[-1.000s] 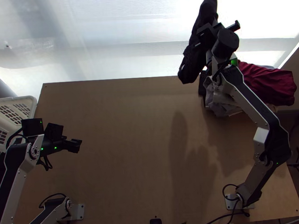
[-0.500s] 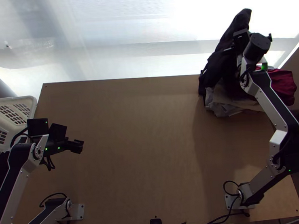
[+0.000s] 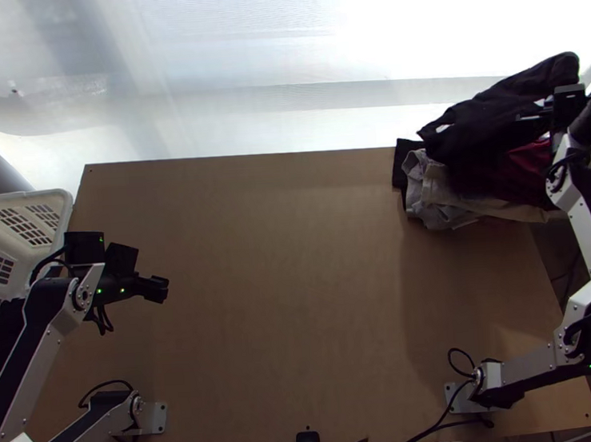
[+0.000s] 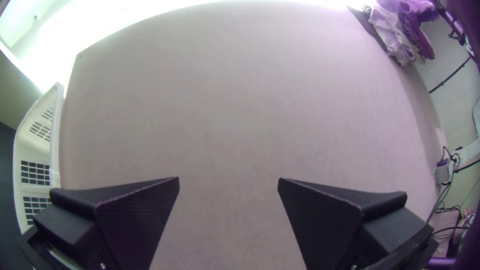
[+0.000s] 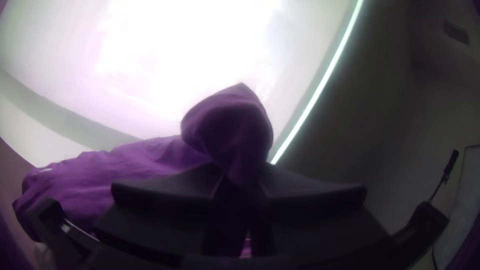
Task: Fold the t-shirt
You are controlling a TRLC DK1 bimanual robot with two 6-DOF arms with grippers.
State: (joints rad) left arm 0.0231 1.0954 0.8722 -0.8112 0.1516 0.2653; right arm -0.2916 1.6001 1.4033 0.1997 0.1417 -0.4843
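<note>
In the top view, we see the black t-shirt (image 3: 486, 123) at upper right, bunched and stretched out sideways, overlapping the clothes pile (image 3: 438, 199) on the surface (image 3: 283, 286). We have the right end effector (image 3: 547, 112) pinched closed on a bunched bit of it, with some cloth poking up past the fingers in the right wrist view. We see the left end effector (image 3: 162, 288) at left of frame, spread wide, nothing between its fingers, near the white basket (image 3: 64, 205).
</note>
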